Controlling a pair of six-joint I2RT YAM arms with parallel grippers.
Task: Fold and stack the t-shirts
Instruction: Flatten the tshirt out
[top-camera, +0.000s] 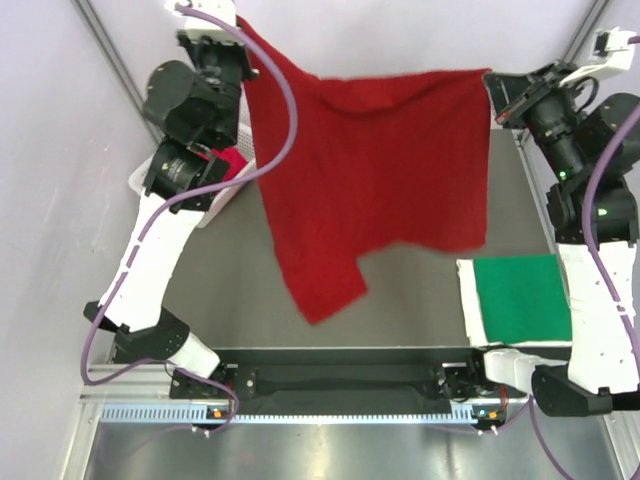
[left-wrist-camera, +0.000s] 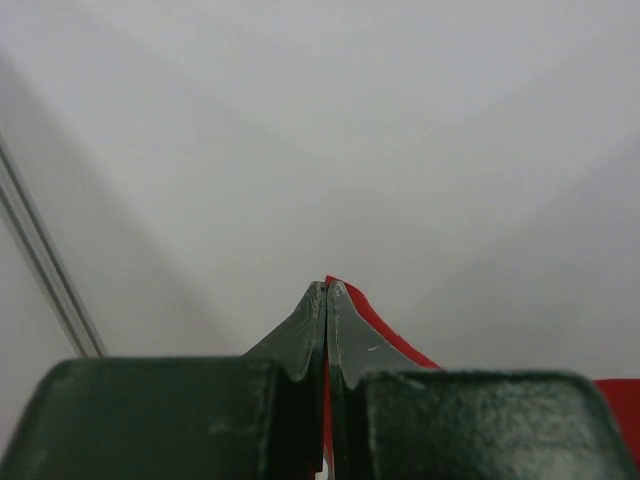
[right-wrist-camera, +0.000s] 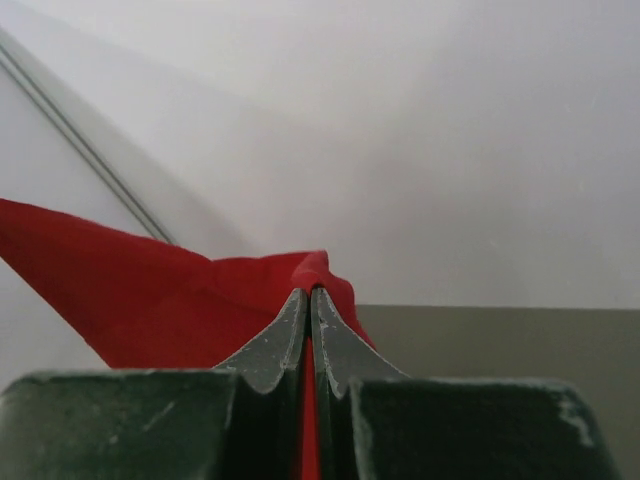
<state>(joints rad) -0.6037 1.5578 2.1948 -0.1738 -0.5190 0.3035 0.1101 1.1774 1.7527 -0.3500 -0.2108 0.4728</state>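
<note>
1. Top view: the red t-shirt (top-camera: 370, 170) hangs spread above the tabletop (top-camera: 420, 300), with its upper corners pinched by the left jaws and the right jaws. A folded green t-shirt (top-camera: 520, 297) lies at the near right.
2. Left wrist: the left jaws are clenched on the red t-shirt (left-wrist-camera: 375, 325).
3. Right wrist: the right jaws are clenched on the red t-shirt (right-wrist-camera: 150, 290) at its bunched edge.
</note>
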